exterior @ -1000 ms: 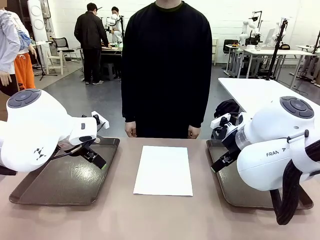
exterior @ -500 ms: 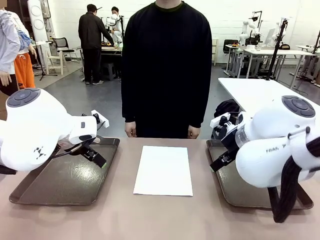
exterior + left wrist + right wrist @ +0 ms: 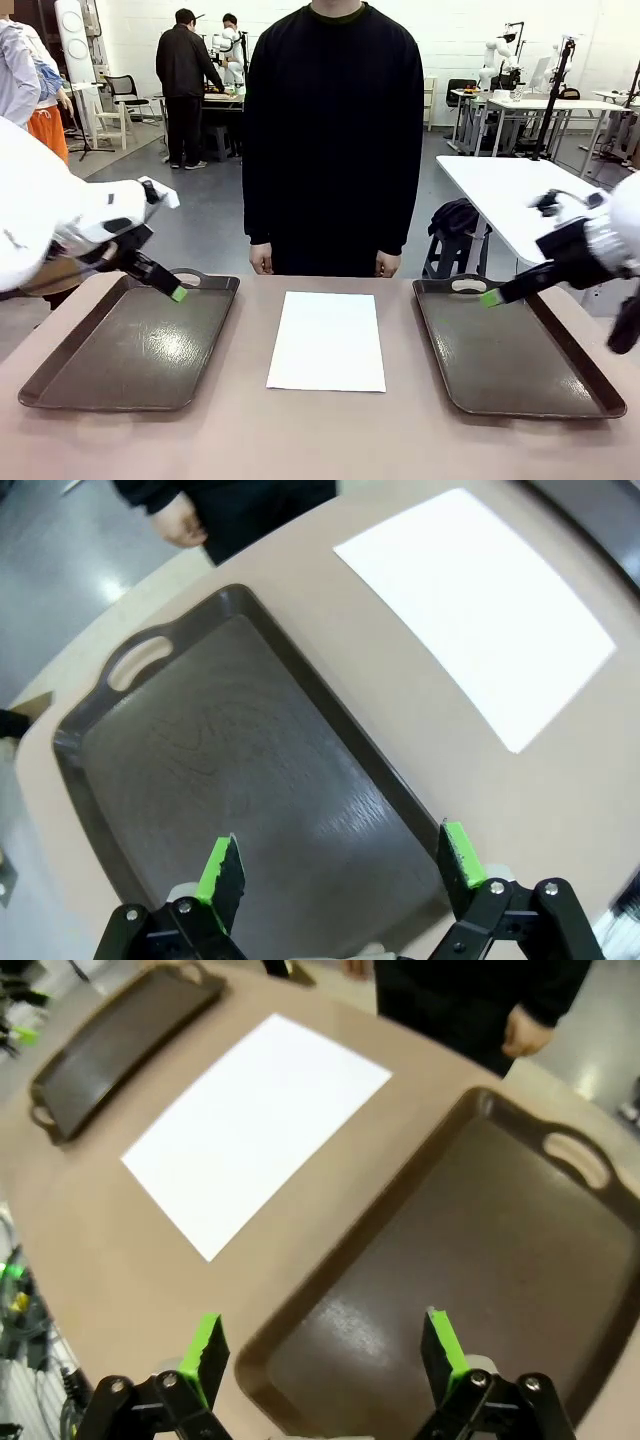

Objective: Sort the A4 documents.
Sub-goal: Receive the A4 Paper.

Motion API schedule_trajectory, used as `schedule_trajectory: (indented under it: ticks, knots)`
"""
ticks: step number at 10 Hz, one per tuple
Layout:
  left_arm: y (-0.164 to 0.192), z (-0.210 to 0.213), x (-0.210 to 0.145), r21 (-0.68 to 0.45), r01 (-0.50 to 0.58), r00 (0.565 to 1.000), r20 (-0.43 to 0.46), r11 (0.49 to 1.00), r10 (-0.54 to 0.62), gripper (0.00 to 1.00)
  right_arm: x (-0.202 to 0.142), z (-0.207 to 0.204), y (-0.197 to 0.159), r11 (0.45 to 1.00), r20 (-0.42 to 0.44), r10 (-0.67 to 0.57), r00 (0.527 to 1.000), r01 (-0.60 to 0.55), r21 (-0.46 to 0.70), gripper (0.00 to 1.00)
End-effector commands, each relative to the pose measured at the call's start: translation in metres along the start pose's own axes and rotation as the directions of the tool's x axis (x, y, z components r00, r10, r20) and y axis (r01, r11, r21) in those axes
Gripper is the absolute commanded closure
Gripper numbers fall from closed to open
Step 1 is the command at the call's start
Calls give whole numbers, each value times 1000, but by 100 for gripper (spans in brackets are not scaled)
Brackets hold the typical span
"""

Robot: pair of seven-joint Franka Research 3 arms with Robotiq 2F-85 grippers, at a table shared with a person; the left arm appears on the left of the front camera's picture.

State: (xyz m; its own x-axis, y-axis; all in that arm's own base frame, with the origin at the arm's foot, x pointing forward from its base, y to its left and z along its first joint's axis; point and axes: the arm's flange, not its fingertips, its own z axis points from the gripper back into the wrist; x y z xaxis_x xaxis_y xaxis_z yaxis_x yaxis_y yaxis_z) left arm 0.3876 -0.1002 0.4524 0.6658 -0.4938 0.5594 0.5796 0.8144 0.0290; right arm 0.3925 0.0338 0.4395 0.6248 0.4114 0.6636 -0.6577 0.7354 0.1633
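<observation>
Front view: the A4 documents [image 3: 326, 340] lie flat mid-table between the left tray [image 3: 130, 350] and the right tray [image 3: 515, 355], within either arm's reach for sorting.

Left wrist view: the left gripper [image 3: 340, 858] hangs over its tray, jaws wide and empty.

Right wrist view: the right gripper [image 3: 322, 1345] likewise gapes, holding nothing.

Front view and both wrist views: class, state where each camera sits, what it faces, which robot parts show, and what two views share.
Front view: fixed between the arms, facing across the table at the person; left pincer and right pincer show at the sides.
Left wrist view: on the left wrist, looking down at the left tray; its open pincer at bottom.
Right wrist view: on the right wrist, looking down at the right tray; its open pincer at bottom.
Shared: both wrist views show the A4 sheet.
</observation>
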Motion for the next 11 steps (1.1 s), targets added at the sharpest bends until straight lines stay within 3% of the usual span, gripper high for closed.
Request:
schedule_trajectory:
  ticks: [1,3,5,9,11]
  knots:
    - [18,42,-26,-251,63,998,36,966,-56,0,-16,13,-16,996,71,3,997,-9,89,0]
    - [39,68,-37,-343,61,994,103,937,-27,0,-18,31,-25,984,148,-4,989,-23,175,0]
    - [49,90,-45,-362,79,989,145,929,-28,0,-19,44,-31,981,189,0,982,-37,191,0]
    - [47,86,-52,-362,57,991,131,931,-10,0,-23,59,-26,983,235,49,971,-88,159,0]
    - [45,83,-53,-378,68,990,141,923,-15,0,-23,55,-25,981,219,62,974,-100,165,0]
